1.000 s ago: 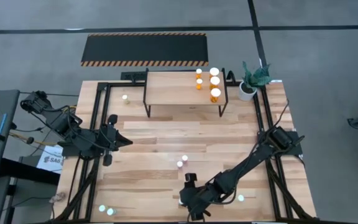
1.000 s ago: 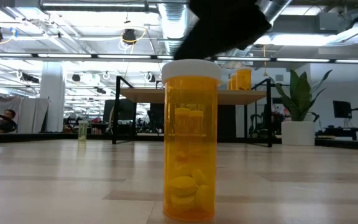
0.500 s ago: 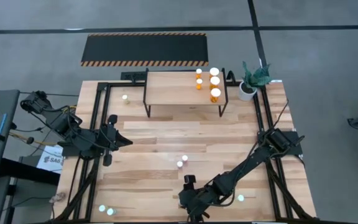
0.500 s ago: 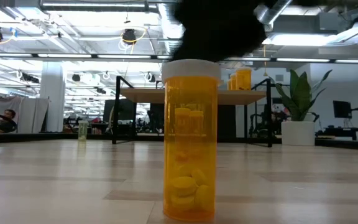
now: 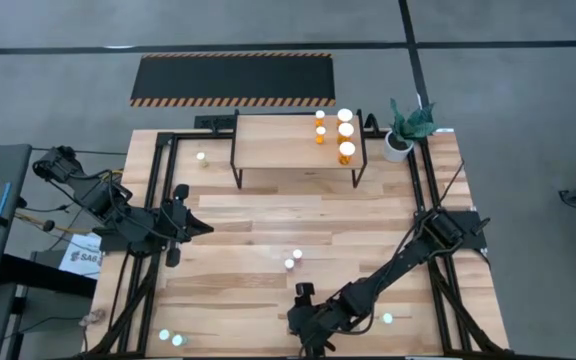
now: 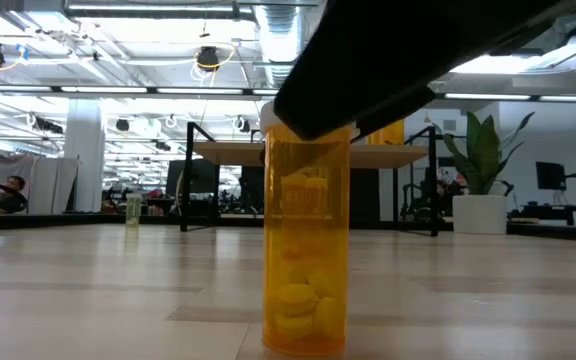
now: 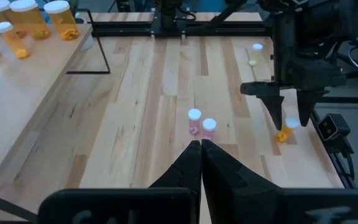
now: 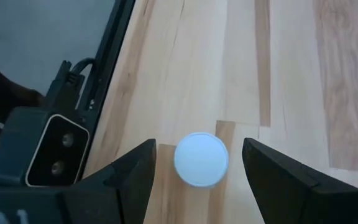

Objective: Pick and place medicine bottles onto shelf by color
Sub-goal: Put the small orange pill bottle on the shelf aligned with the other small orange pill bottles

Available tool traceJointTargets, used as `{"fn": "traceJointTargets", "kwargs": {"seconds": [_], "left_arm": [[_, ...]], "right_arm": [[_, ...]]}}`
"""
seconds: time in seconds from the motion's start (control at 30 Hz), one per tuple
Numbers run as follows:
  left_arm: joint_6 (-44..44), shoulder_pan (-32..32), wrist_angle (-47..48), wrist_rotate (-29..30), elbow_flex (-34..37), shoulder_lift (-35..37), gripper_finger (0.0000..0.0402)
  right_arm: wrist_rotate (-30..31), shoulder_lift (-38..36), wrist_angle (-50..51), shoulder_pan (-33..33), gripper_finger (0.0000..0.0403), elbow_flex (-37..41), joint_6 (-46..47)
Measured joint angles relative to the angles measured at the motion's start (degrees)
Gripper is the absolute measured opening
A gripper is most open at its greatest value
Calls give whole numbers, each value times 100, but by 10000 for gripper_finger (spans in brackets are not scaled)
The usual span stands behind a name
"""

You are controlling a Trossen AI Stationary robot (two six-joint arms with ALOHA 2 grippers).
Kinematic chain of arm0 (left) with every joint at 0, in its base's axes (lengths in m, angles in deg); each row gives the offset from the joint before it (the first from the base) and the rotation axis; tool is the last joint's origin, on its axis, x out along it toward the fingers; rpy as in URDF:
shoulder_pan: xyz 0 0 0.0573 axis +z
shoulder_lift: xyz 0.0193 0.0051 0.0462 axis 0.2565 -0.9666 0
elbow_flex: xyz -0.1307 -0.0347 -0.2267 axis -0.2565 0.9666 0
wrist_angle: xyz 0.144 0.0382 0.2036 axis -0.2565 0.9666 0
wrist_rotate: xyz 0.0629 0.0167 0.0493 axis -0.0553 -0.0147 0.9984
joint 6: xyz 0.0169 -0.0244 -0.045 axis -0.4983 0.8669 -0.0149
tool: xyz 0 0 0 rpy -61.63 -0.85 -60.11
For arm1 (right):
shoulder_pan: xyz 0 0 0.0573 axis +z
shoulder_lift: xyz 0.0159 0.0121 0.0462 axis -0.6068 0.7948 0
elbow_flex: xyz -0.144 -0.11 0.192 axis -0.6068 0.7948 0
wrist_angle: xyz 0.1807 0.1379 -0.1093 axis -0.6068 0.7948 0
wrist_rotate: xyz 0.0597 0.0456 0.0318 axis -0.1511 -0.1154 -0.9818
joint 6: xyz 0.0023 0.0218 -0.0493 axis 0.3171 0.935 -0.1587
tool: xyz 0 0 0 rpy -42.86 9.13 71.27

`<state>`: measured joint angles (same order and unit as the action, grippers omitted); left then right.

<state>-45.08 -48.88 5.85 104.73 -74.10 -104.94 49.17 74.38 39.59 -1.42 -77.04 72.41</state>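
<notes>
The orange translucent medicine bottle with a white round cap (image 6: 306, 250) stands upright on the near edge of the light wooden plank bench (image 5: 268, 225), pills lying in its bottom. The right pincer (image 8: 199, 163) hangs directly over it with its two dark fingers (image 8: 129, 171) spread wide, one on each side of the cap, which sits between them without visibly touching either; nothing is clamped. In the low view the dark pincer body covers the cap from above.

Farther in, near the bench's middle, two small pinkish bottles with white caps (image 7: 201, 123) stand just beside each other. Two greenish bottles (image 5: 170, 338) sit at the near left corner, another small one (image 5: 389, 319) near right of the right arm, and one (image 5: 201, 155) far left, beside the shelf.

The small rack shelf with a light wood top and thin black legs (image 5: 288, 140) stands at the far side, carrying a group of orange bottles (image 5: 339, 132) at its right end.

The left pincer (image 7: 201, 144) waits at the left side of the bench, fingers pressed together, holding nothing.
</notes>
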Motion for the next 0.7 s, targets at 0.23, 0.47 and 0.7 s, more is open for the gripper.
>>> {"fn": "traceJointTargets", "kwargs": {"seconds": [0.23,0.47,0.7], "left_arm": [[0,0,2,0,0,0,0],[0,0,39,0,0,-1,0],[0,0,39,0,0,0,0]], "right_arm": [[83,0,19,2,252,0,0],[83,0,19,2,211,0,2],[82,0,16,2,169,0,2]]}}
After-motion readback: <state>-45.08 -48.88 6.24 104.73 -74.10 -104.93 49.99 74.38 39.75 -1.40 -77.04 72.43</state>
